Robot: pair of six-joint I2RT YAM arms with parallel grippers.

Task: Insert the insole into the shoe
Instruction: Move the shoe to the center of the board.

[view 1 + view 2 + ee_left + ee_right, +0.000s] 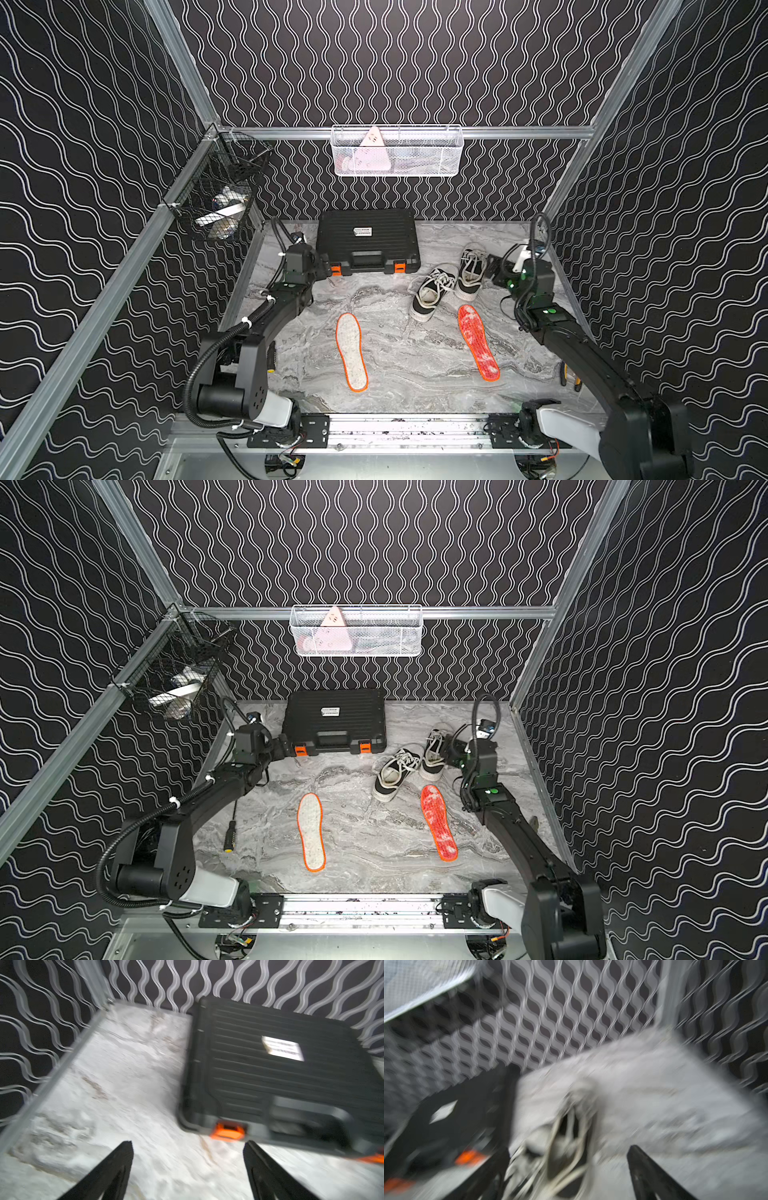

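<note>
Two insoles lie flat on the marble table (pixel 415 386), well apart and both outside the shoes: a white insole (pixel 352 352) and a red insole (pixel 478 343), the red one just in front of the black sneakers (pixel 432 297). The white mesh basket (pixel 436 168) holds a pink triangular item (the rest is unclear); the black wire basket (pixel 195 226) holds pale, indistinct things. The black case (pixel 368 237) is shut. The left gripper (pixel 188 1144) and right gripper (pixel 570 1153) stand spread, empty.

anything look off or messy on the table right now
The insoles show different faces, a pale insole and a red insole, so one may be flipped. The nearer shoe sits askew to the farther shoe, laces loose.
</note>
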